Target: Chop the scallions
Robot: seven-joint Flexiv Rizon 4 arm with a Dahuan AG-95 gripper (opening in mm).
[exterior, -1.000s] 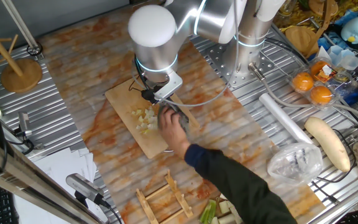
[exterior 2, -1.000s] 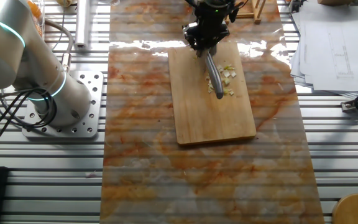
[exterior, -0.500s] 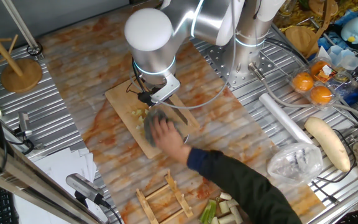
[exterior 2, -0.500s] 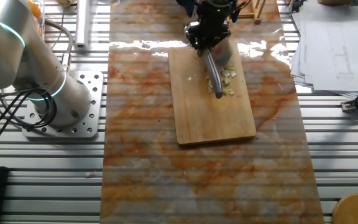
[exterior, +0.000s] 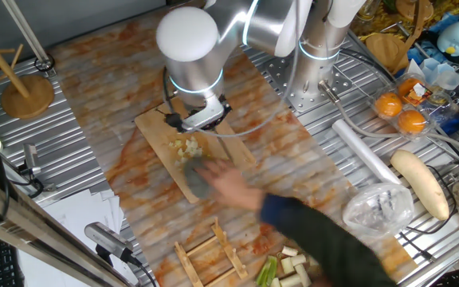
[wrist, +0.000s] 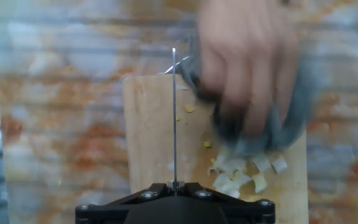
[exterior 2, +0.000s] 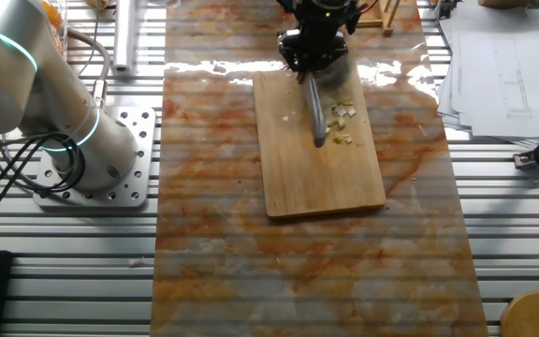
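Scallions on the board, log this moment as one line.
pale chopped scallion bits: piled on wooden cutting board | claw: holding knife blade beside pile | person's blurred hand: over board

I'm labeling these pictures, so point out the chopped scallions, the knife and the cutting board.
chopped scallions point(exterior 2: 344, 112), the other fixed view, middle of the pile
knife point(exterior 2: 316, 112), the other fixed view, mid-blade
cutting board point(exterior 2: 321, 183), the other fixed view, bare wood

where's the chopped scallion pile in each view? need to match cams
One fixed view: chopped scallions mid-board, just below the gripper.
Other fixed view: on the board's upper right, right of the knife blade.
Hand view: lower right, under the blurred hand.
Shared landmark: the wooden cutting board.
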